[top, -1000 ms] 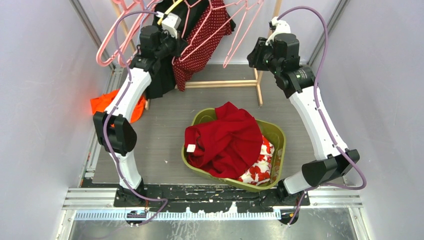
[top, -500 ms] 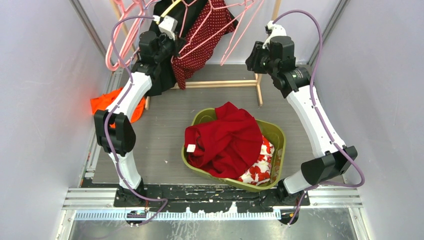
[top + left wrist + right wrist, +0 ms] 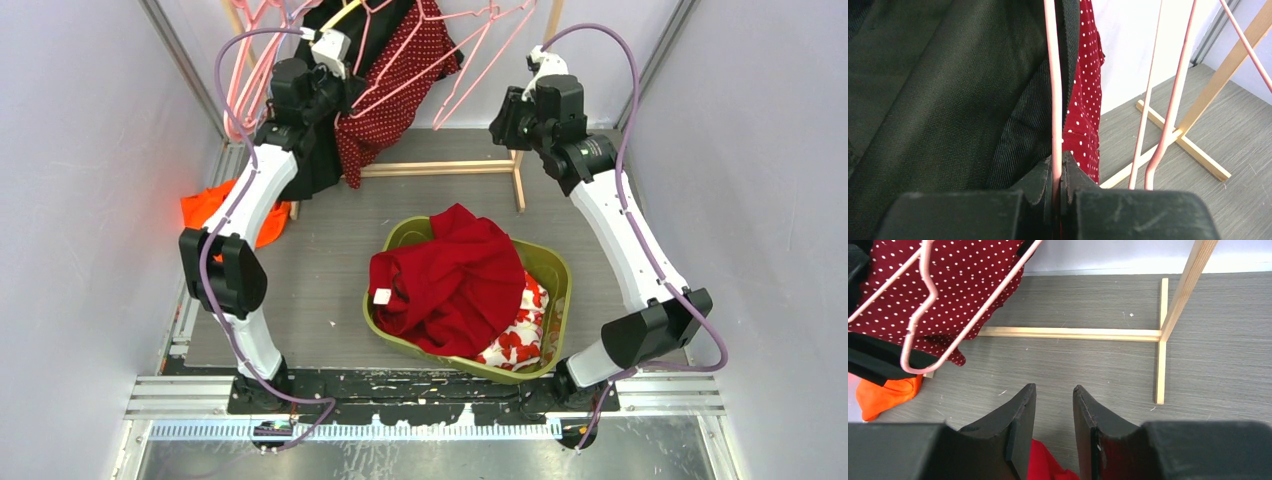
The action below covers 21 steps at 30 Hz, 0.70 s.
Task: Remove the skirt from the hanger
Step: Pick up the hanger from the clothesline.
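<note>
A dark red, white-dotted skirt point(image 3: 385, 110) hangs among pink wire hangers point(image 3: 470, 55) on the rack at the back. A black garment point(image 3: 320, 160) hangs beside it. My left gripper point(image 3: 338, 98) is shut on one pink hanger wire point(image 3: 1053, 90). In the left wrist view the black garment point(image 3: 948, 100) is to the left of the wire and the dotted skirt point(image 3: 1087, 100) just to its right. My right gripper point(image 3: 500, 122) is open and empty point(image 3: 1054, 390), held above the floor to the right of the skirt point(image 3: 963, 275) and clear of it.
The wooden rack has a floor bar point(image 3: 440, 167) and an upright post point(image 3: 1188, 285). A green basket point(image 3: 553, 262) in the middle holds a red garment point(image 3: 450, 280) and a floral one. An orange cloth point(image 3: 205, 207) lies at the left.
My left gripper has barely moved with the hanger, and the skirt hangs almost where it was. My right gripper has shifted a little down, still open.
</note>
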Each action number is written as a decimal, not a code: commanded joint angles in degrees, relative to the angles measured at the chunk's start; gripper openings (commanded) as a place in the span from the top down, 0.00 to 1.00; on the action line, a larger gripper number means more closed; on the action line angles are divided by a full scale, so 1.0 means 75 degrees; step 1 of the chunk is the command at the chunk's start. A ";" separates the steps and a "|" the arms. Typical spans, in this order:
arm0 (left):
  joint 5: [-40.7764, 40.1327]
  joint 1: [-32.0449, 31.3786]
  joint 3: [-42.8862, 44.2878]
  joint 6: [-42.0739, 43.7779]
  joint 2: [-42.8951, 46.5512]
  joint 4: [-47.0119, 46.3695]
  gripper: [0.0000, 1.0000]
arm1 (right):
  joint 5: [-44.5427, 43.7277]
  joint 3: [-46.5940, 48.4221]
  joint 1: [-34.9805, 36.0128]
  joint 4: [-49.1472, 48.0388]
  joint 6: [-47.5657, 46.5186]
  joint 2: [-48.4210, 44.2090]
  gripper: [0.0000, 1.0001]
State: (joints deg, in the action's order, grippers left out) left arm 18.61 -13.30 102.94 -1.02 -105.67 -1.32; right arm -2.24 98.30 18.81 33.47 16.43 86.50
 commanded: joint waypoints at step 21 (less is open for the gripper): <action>-0.0489 0.0157 -0.0732 0.0080 0.1775 -0.1257 1.00 | -0.0158 -0.0352 0.0054 -0.0463 -0.0303 -0.0073 0.61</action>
State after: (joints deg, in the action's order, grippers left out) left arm 14.46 -12.91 96.84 -0.86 -98.74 -3.51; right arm -2.55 95.44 18.81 33.36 15.09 86.50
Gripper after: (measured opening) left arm 0.033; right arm 0.392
